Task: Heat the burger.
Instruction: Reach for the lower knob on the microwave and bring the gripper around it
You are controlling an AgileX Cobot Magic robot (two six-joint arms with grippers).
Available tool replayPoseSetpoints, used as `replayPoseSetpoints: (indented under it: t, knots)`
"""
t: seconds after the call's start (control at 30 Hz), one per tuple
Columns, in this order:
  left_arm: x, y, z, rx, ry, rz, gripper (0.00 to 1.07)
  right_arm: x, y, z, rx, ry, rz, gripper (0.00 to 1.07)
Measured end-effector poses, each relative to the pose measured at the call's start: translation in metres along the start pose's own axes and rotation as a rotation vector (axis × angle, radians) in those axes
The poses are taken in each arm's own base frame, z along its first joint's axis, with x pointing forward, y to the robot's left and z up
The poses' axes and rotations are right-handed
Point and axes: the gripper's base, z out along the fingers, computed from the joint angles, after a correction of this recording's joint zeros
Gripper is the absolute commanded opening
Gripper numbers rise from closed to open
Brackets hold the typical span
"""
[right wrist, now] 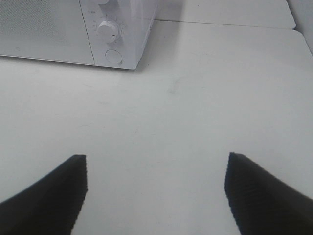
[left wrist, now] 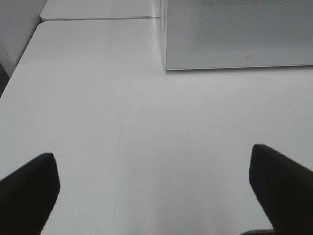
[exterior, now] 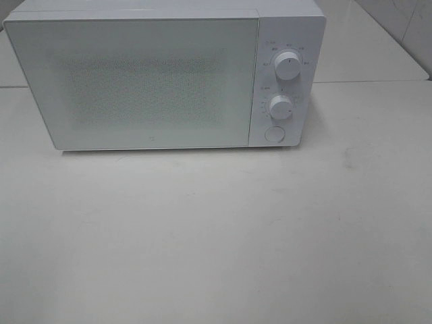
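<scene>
The burger is out of view in every frame. A white microwave (exterior: 162, 74) stands at the back of the white table (exterior: 216, 229) with its door shut; two dials (exterior: 288, 67) and a round button (exterior: 274, 133) sit on its right panel. Neither arm shows in the exterior high view. In the left wrist view my left gripper (left wrist: 155, 183) is open over bare table, short of the microwave's lower left corner (left wrist: 168, 66). My right gripper (right wrist: 155, 186) is open too, with nothing between its fingers, in front of the microwave's control panel (right wrist: 112, 39).
The table's left edge (left wrist: 19, 68) runs close to the left gripper. A seam (exterior: 378, 82) joins a second table behind. A tiled wall (exterior: 412, 27) rises at the back right.
</scene>
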Motion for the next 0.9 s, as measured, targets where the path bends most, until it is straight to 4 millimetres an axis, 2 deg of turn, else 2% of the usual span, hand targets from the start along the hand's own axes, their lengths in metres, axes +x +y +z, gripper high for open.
replayPoseSetpoints:
  t: [0.13,0.27,0.67,0.9]
  knots:
    - [0.000,0.000,0.000,0.000,0.000,0.000,0.98,-0.008,0.000,-0.006,0.000,-0.061,0.000,0.75]
    - [0.000,0.000,0.000,0.000,0.000,0.000,0.98,-0.016,0.000,-0.004,0.000,-0.072,0.000,0.75]
    - [0.000,0.000,0.000,0.000,0.000,0.000,0.98,-0.053,0.000,0.035,0.004,-0.049,0.000,0.75]
    - [0.000,0.000,0.000,0.000,0.000,0.000,0.98,-0.067,0.000,0.057,0.003,-0.044,0.003,0.75]
